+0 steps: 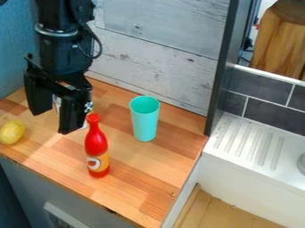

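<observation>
The black gripper (53, 120) hangs over the left part of the wooden counter, its two fingers spread apart with no object visibly held. Just right of it and nearer the front, a red bottle (96, 149) with an orange label stands upright. A turquoise cup (145, 119) stands upright farther right, close to the back wall. At the far left lies a yellow, lemon-like object (11, 132), to the left of the gripper. Behind the fingers, a pale, shiny object is mostly hidden, so its shape is unclear.
The wooden counter (140, 180) ends at a front edge and a right edge. White wood-plank panels (158, 55) rise behind it, with a dark upright post (223, 71) at their right end. A white sink unit with a ridged drainboard (249, 141) is at the right, below dark tiles.
</observation>
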Tool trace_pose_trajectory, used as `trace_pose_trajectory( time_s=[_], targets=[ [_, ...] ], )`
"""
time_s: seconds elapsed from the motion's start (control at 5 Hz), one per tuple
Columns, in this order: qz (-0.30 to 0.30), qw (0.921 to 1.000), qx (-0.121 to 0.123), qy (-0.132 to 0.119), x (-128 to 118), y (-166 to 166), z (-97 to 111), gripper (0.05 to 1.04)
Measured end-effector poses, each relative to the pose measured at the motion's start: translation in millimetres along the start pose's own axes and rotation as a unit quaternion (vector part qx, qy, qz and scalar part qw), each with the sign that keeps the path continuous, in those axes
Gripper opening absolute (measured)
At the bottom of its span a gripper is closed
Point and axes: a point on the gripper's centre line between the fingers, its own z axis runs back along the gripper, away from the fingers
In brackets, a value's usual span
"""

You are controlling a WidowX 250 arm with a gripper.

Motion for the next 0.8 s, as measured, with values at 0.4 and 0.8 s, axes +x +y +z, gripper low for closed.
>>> trace_pose_trajectory(
  time_s=[0.4,0.8],
  targets=[
    [-0.017,0.9995,-0.003,0.026,12.3,-16.3,-8.9,1.001],
    [-0.032,0.9984,-0.006,0.046,30.5,-30.0,-19.6,1.001]
  ],
)
